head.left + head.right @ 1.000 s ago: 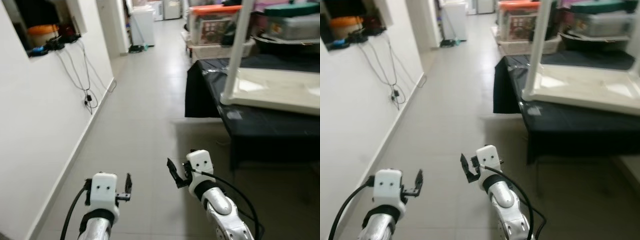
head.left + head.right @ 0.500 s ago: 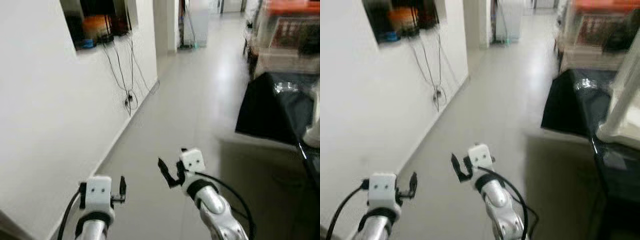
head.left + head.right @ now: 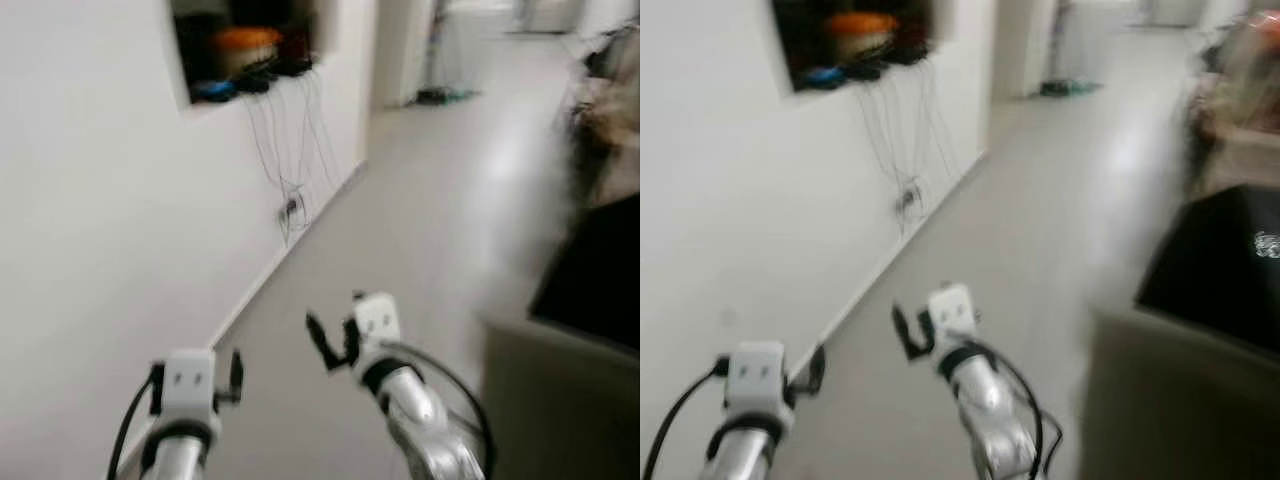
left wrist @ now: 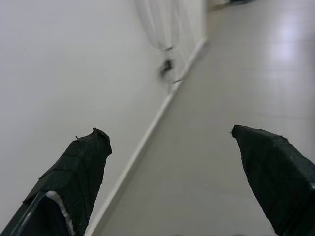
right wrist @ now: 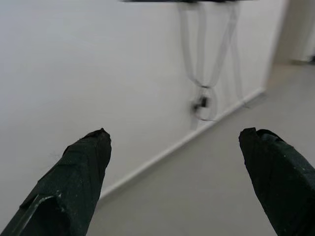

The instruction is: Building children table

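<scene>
Children table parts that were lying on the black-draped stand a second ago are now out of frame, because the camera is swinging toward the robot's left; what is remaining of that stand is a dark, blurred cloth corner [image 3: 1230,265] at the right edge. The white wall [image 3: 90,250] is taking up far more of the picture than before, and the recess [image 3: 250,50] in it is sitting closer and higher. Inside that recess an orange container [image 3: 245,40] is resting beside something blue [image 3: 213,90], probably a small dish, though the blur is hiding its shape. Thin cables [image 3: 290,150] are hanging from the recess down to a plug [image 4: 166,66] near the skirting.

Both arms are reaching forward over the grey floor [image 3: 450,200], much as earlier. The left gripper [image 4: 189,182] is spreading its fingers wide, holding nothing. The right gripper [image 5: 182,184] is likewise gaping wide and empty, pointing at the wall and cables.
</scene>
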Controlling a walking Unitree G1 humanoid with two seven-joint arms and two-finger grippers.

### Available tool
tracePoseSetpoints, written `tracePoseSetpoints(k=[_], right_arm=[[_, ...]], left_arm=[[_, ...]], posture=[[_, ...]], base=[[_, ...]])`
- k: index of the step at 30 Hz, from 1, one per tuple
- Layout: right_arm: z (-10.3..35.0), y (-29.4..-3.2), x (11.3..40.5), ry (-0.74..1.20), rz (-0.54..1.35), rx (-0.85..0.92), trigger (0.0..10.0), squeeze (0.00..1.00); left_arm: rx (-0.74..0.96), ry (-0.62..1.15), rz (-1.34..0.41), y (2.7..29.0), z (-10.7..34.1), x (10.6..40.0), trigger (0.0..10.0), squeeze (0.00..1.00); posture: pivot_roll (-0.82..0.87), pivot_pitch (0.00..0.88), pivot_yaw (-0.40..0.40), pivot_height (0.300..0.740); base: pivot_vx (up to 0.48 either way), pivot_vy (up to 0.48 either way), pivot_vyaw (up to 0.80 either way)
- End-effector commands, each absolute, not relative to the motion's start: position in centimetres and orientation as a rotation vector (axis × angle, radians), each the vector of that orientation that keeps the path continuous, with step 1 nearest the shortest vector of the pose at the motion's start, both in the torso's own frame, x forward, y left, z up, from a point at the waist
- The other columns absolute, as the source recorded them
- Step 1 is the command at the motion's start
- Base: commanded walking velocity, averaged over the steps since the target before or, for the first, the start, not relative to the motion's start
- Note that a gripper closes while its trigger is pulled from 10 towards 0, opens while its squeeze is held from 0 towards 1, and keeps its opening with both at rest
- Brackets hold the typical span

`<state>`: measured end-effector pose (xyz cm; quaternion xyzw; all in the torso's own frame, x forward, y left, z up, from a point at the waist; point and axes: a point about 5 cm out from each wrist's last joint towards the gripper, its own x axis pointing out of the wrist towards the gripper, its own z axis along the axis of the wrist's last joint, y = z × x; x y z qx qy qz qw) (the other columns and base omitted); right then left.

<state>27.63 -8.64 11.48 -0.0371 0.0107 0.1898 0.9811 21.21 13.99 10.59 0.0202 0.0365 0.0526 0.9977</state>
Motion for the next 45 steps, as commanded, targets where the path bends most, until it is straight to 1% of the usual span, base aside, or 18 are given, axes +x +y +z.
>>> tracePoseSetpoints(k=[1, 8, 44, 45], right_arm=[[11.34, -8.95, 27.58, 0.026, 0.372, -0.072, 10.0, 0.0], [11.41, -8.8, 27.54, 0.019, 0.385, -0.075, 10.0, 0.0], [11.26, -8.91, 27.59, 0.025, 0.38, -0.071, 10.0, 0.0], [11.24, -8.89, 27.59, 0.026, 0.38, -0.071, 10.0, 0.0]], left_arm=[[0.034, 0.079, 0.089, 13.61, 10.5, 21.12, 10.0, 0.0], [0.039, 0.084, 0.083, 13.59, 10.44, 21.12, 10.0, 0.0], [0.043, 0.083, 0.084, 13.49, 10.35, 21.2, 10.0, 0.0], [0.043, 0.083, 0.083, 13.49, 10.35, 21.19, 10.0, 0.0]], posture=[[0.02, 0.0, 0.025, 0.74], [0.02, 0.0, 0.025, 0.74], [0.02, 0.0, 0.021, 0.74], [0.02, 0.0, 0.021, 0.74]], base=[[0.48, 0.0, -0.6], [0.48, 0.0, -0.52], [0.48, 0.0, 0.0], [0.48, 0.0, -0.8]])
